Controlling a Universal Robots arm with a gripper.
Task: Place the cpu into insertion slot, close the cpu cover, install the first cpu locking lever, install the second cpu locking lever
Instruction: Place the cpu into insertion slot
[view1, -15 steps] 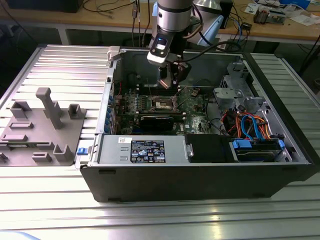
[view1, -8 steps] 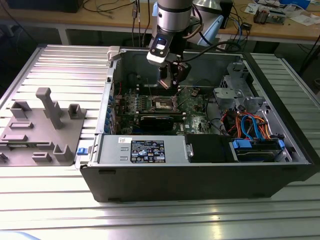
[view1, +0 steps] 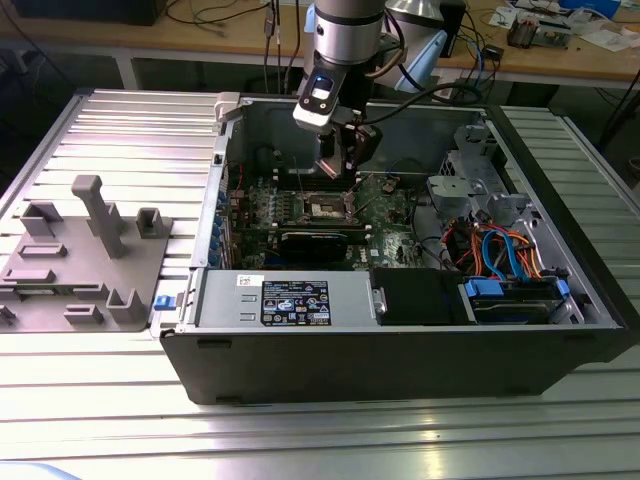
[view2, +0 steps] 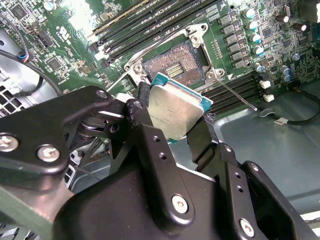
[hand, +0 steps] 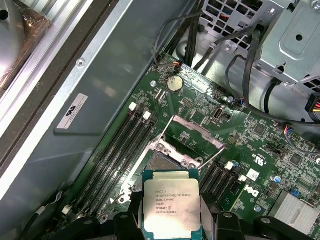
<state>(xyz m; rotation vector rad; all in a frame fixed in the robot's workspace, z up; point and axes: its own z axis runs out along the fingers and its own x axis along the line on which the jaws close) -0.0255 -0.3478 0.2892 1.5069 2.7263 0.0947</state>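
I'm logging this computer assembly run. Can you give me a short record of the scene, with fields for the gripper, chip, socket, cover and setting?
gripper: fingers shut on the chip's edges
chip: held over the socket, metal top facing up, not yet seated
socket: empty, contacts bare
cover: swung open, raised at the socket's edge
setting: green board inside an open computer case on a ribbed metal table

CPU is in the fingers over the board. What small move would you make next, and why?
Probably ease the cpu down toward the insertion slot, checking that its edges line up with the rim. The gripper holds the chip by two opposite edges above the board, not yet seated. The cpu cover stands open, so the slot looks unobstructed.
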